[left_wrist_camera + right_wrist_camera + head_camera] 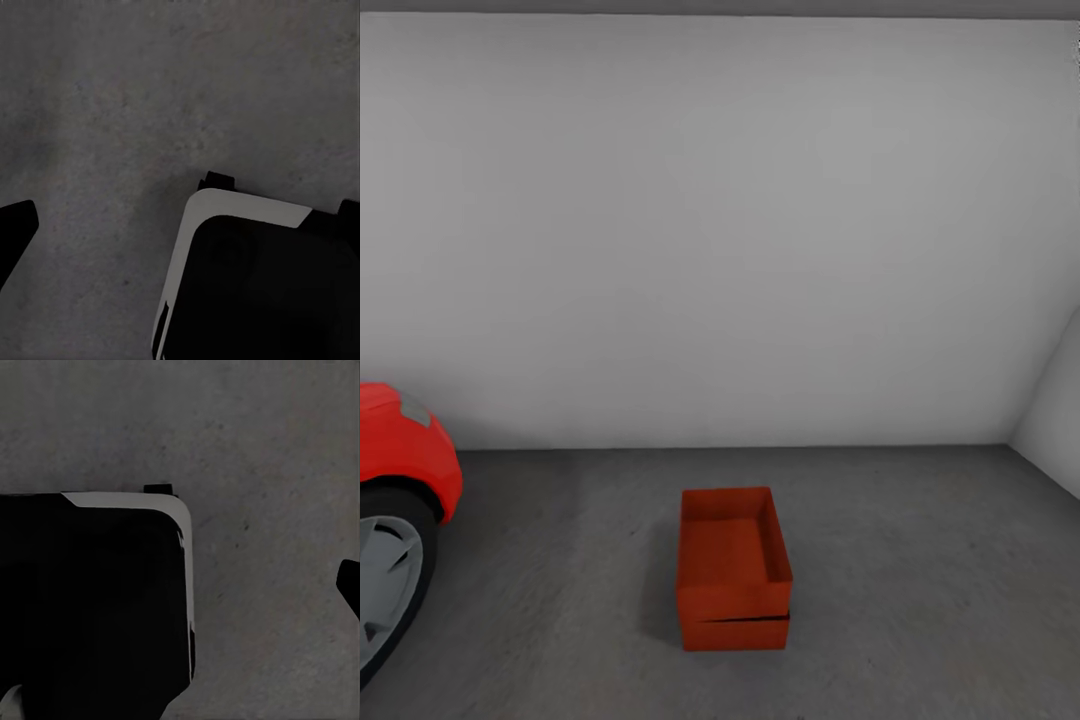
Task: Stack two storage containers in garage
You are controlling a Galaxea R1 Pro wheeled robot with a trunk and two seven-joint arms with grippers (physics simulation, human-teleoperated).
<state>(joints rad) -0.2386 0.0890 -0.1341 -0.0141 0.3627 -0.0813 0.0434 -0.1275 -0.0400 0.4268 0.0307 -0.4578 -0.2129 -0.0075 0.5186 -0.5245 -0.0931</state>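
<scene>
The two storage containers stand stacked on the garage's dark grey floor (pixel 920 590) in the head view. The upper red-orange open-top box (pixel 732 560) sits on the lower one (pixel 735 635), with a thin dark seam between them, and its inside is empty. Both arms are away from the stack. One black fingertip (pixel 16 229) of my left gripper shows at the edge of the left wrist view, over bare concrete. One fingertip (pixel 349 585) of my right gripper shows at the edge of the right wrist view. Each sits far out to the side, nothing held.
A red car (pixel 400 455) with its front wheel (pixel 385 590) stands at the left. A plain light grey wall (pixel 720 250) runs behind the stack, meeting a side wall (pixel 1055 420) at the right. My black, white-edged base (pixel 255 285) shows in both wrist views.
</scene>
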